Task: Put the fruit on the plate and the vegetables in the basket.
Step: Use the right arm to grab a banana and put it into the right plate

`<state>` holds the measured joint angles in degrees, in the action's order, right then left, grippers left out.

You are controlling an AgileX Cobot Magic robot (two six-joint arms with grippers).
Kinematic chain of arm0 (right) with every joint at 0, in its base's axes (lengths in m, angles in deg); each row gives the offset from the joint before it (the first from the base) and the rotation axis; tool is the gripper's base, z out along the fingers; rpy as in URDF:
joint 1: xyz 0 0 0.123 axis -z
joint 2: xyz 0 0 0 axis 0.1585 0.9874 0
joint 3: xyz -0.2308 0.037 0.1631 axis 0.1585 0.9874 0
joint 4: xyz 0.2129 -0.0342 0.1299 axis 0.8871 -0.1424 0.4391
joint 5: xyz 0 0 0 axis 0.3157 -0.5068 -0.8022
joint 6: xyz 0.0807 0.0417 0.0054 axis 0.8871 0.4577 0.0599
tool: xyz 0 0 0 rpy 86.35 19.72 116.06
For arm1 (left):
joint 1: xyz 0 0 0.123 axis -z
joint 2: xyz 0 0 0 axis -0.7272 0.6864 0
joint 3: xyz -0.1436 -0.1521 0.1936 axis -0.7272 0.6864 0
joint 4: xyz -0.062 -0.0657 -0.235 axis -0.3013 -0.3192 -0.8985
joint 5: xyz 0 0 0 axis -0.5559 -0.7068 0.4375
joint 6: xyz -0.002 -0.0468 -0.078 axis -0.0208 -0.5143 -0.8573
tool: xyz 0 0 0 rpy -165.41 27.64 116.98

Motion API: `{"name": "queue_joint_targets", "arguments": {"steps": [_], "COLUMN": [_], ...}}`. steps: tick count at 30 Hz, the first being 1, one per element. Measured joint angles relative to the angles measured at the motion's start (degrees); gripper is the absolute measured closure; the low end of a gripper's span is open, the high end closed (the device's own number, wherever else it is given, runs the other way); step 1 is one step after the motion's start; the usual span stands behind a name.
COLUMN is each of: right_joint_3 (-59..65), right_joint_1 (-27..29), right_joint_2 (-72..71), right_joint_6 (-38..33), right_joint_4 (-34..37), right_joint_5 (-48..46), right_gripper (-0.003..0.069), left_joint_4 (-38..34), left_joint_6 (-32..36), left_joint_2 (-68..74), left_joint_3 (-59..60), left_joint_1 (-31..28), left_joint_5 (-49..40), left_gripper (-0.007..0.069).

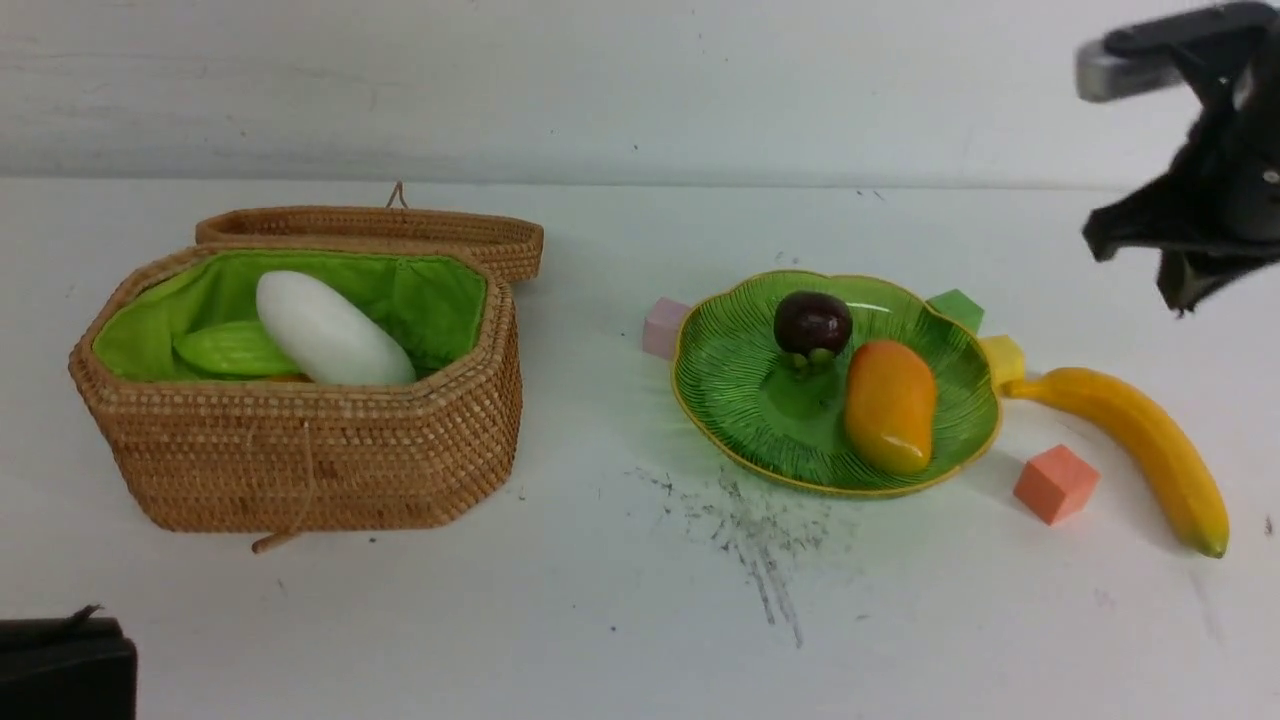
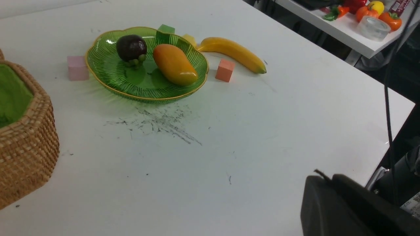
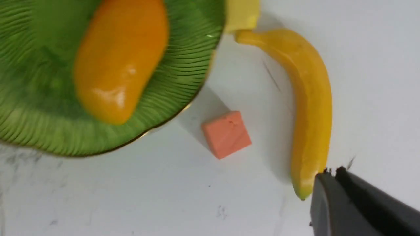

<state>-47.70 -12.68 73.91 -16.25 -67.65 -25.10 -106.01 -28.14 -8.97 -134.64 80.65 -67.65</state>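
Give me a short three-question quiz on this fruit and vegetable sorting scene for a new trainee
1. True or false: the banana lies on the plate.
2. Which fruits are on the plate? A) mango and mangosteen B) banana and mango C) none
3. Fill in: the white radish lies in the ___.

Key: 1 false, it lies on the table beside the plate; 2 A; 3 basket.

White table [image 1: 600, 620] in front of me, scuffed with dark scratch marks [image 1: 750, 530] near the middle. Plain white wall [image 1: 600, 80] behind it. Off the table's far corner: a 2nd white shelf [image 2: 341, 29] holding toy produce and a clear round container [image 2: 373, 28]. Dark gap between them, black cable [image 2: 388, 108] hanging. Light even, soft shadows.
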Motion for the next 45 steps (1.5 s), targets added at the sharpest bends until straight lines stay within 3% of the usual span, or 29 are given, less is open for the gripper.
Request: {"name": "queue_joint_targets", "arguments": {"steps": [2, 5, 6, 9, 12, 15, 20, 28, 34, 41, 45], "right_joint_3": [0.5, 0.5, 0.5, 0.6, 0.6, 0.6, 0.6, 0.1, -0.2, 0.5, 0.4], "right_joint_1": [5.3, 9.0, 9.2, 11.9, 12.9, 12.9, 12.9, 12.8, 12.8, 12.0, 7.0], "right_joint_2": [3.5, 7.9, 8.2, 12.7, 16.4, 20.0, 23.4, 24.0, 23.7, 15.3, 5.0], "right_joint_6": [-0.1, -1.4, -1.5, -2.4, -2.9, -3.1, -3.3, -3.4, -3.4, 1.2, 1.0], "right_joint_4": [5.0, 7.6, 7.7, 8.0, 7.8, 7.1, 6.8, 7.7, 7.8, 7.4, 12.5], "right_joint_5": [1.8, 3.4, 3.6, 6.5, 9.4, 12.0, 13.6, 13.6, 11.3, 7.7, 10.7], "right_gripper": [0.0529, 0.0403, 0.0403, 0.0242, 0.0150, 0.0106, 0.0130, 0.0352, 0.0349, 0.0349, 0.0349], "left_joint_4": [0.0, 0.1, 0.1, 0.2, 0.2, 0.2, 0.3, 0.8, 0.9, 1.2, 1.8], "left_joint_6": [0.1, 0.1, 0.1, 0.2, 0.2, 0.2, 0.2, 0.2, 0.2, 0.2, 0.2], "left_joint_2": [0.0, 0.0, 0.0, 0.0, 0.0, 0.0, 0.0, 0.8, 0.9, 0.9, 1.0], "left_joint_3": [0.0, 0.0, 0.0, 0.0, 0.0, 0.0, 0.0, 0.0, 0.0, 0.0, 0.0], "left_joint_1": [0.0, 0.0, 0.0, 0.0, 0.0, 0.0, 0.0, 0.0, 0.0, 0.0, 0.0], "left_joint_5": [0.0, 0.0, 0.0, 0.0, 0.0, 0.0, 0.0, 0.4, 3.5, 4.4, 4.5], "left_gripper": [0.0602, 0.0599, 0.0599, 0.0595, 0.0595, 0.0595, 0.0591, 0.0585, 0.0585, 0.0585, 0.0585]}}
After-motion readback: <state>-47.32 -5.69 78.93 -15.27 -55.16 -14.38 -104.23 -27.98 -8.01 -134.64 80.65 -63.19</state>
